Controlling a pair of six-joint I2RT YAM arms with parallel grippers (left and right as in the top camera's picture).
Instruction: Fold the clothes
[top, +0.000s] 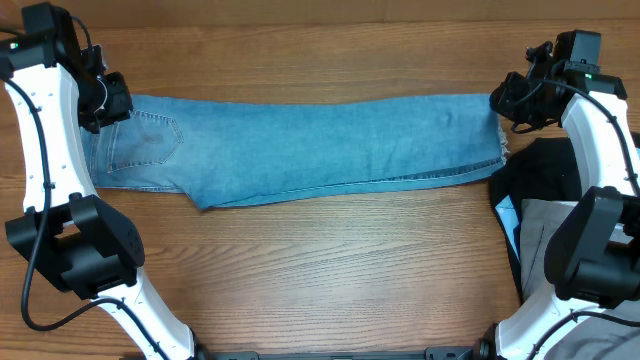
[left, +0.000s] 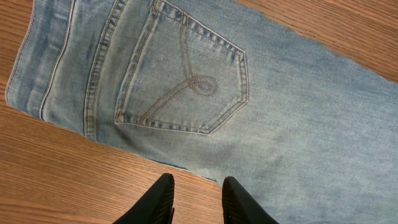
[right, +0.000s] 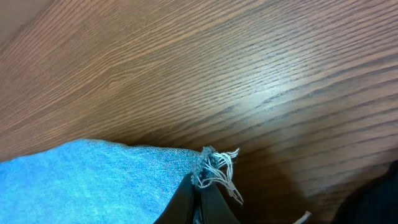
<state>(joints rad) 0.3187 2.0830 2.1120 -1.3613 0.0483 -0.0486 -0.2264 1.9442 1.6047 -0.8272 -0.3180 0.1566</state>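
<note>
Since denim's soft but hefty, my right pincer (right: 200, 196) pinches the jeans (top: 300, 150) by the frayed hem (right: 217, 168) at its tips.

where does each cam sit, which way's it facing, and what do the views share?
Overhead: above the table, looking straight down on the jeans; both arms show, left gripper at the waist, right gripper at the hem.
Left wrist: on the left arm, looking down at the back pocket; own fingers parted.
Right wrist: low, facing the frayed hem; own fingers shut on it.
Shared: the back pocket shows in overhead and left wrist.
</note>
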